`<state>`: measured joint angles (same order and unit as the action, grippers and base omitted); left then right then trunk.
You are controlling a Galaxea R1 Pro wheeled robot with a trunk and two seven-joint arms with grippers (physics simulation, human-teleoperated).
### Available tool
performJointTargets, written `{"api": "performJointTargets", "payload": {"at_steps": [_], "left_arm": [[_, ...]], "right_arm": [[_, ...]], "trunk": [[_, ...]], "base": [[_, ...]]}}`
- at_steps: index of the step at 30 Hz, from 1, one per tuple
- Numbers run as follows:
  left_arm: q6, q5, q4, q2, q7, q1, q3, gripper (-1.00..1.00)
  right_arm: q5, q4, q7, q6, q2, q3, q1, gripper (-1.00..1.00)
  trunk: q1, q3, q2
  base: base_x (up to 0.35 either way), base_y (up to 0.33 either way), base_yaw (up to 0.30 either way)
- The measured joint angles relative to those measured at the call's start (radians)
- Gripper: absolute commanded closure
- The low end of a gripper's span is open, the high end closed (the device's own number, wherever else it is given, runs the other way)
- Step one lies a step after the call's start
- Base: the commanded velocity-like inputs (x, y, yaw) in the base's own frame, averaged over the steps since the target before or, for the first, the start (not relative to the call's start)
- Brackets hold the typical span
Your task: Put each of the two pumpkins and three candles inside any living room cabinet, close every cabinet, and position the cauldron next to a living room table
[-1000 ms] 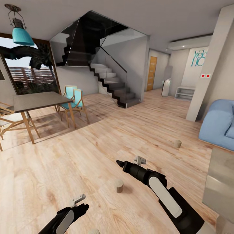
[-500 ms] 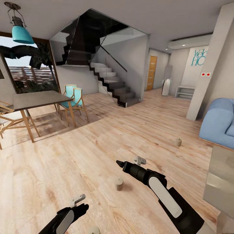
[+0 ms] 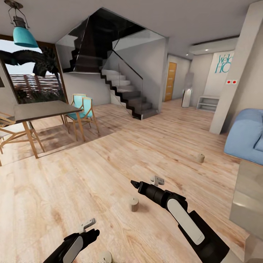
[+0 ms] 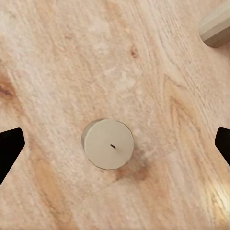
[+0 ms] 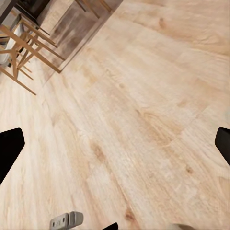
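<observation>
Wood floor (image 4: 57,57) beneath open left hand (image 4: 115,143)

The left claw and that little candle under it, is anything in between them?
No. In the left wrist view the candle stands alone on bare wooden floor, between the left claw's open fingertips.

- Teal lettering (image 3: 223,64) stands on the far white wall at the right of the head view, beside the pale column; it is cut off by that column, so just the letters "Wel" on the upper line and "HO" on the lower line can be read
- Two small red square marks (image 3: 231,82) sit on the pale column, too small to read
- Both wrist views carry no readable writing
</observation>
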<state>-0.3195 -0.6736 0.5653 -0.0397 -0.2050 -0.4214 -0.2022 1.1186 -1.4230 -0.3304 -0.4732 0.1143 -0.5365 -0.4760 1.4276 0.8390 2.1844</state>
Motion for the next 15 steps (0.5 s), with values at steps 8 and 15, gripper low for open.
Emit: {"api": "performJointTargets", "payload": {"at_steps": [8, 15], "left_arm": [[0.037, -0.001, -0.021, 0.000, -0.001, 0.000, 0.002, -1.00], [0.046, 0.000, -0.025, 0.001, -0.044, 0.000, 0.003, -1.00]], "right_arm": [[0.000, 0.003, 0.000, 0.000, 0.000, 0.000, 0.000, -1.00], [0.000, 0.004, 0.000, 0.000, 0.000, 0.000, 0.000, -1.00]], "trunk": [[0.031, 0.025, 0.056], [0.058, 0.047, 0.105]], "base": [[0.000, 0.000, 0.000], [0.000, 0.000, 0.000]]}}
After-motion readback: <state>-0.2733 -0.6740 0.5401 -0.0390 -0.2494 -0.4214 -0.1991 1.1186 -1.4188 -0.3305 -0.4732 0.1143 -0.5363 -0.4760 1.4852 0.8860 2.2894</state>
